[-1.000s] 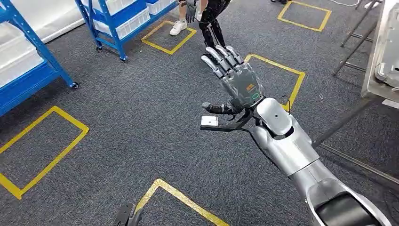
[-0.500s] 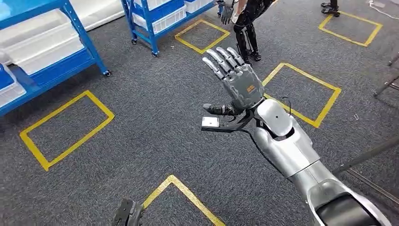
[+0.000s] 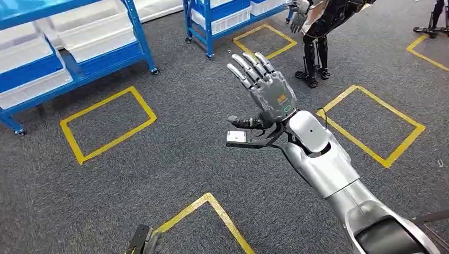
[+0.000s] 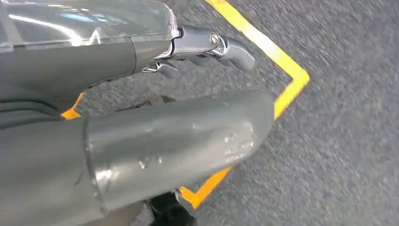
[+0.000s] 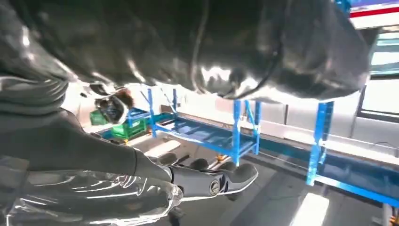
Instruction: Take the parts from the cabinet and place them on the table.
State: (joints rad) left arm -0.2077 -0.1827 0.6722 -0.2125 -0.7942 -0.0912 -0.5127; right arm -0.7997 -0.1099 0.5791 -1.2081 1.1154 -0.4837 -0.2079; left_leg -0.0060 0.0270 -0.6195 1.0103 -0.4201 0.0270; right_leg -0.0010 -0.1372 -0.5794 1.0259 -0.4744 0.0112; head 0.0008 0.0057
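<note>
My right hand [image 3: 263,86] is raised in front of me over the grey carpet, fingers spread and straight, holding nothing. In the right wrist view its fingers [image 5: 212,181] are stretched out toward a blue rack [image 5: 235,136]. My left hand [image 3: 142,241] hangs low at the bottom edge. In the left wrist view its thumb [image 4: 174,146] and fingers [image 4: 202,47] hang above the floor with nothing between them. A blue cabinet rack [image 3: 79,53] with white bins [image 3: 98,37] stands at the far left. A second blue rack [image 3: 222,16] stands further back.
Yellow tape squares mark the carpet: one [image 3: 106,124] by the left rack, one [image 3: 376,124] at the right, a corner [image 3: 212,211] near my feet. A dark-legged figure [image 3: 316,37] stands beyond my right hand.
The whole picture has shifted: the camera has turned, so the blue racks and tape squares slide right and the metal table at the right has left the picture. My right arm keeps its pose.
</note>
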